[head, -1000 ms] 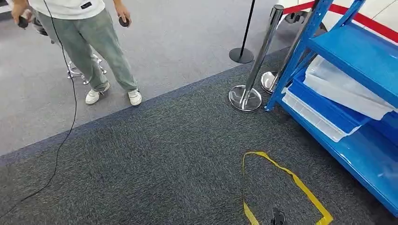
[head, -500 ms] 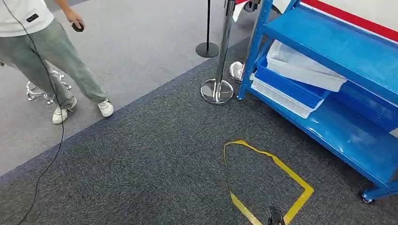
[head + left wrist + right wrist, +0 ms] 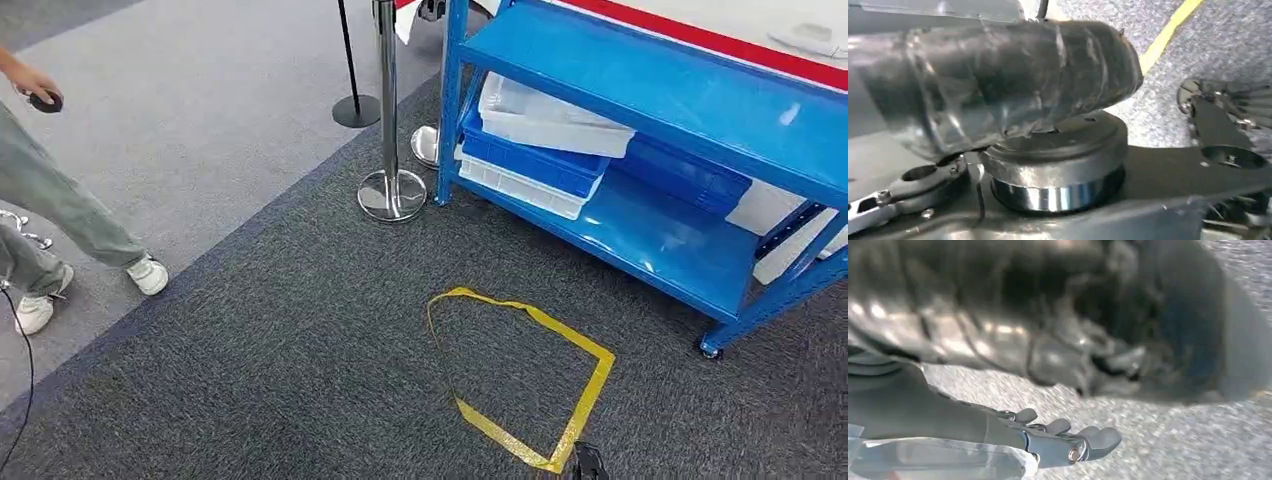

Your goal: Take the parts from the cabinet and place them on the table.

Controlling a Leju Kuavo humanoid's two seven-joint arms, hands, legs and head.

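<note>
Right wrist view: right hand point(image 3: 1058, 440) fingers point(image 3: 1098, 437) extended, empty; left hand's unclear

Grey and silver robot hands, seen close up

The right hand point(image 3: 1048, 440) has a smooth grey palm cover, metal fingers point(image 3: 1098, 437) with rounded grey tips and a small round screw; the left hand point(image 3: 1013, 85) shows a thick dark grey thumb wrapped in glossy film, above a shiny steel ring and black plates with screws
</note>
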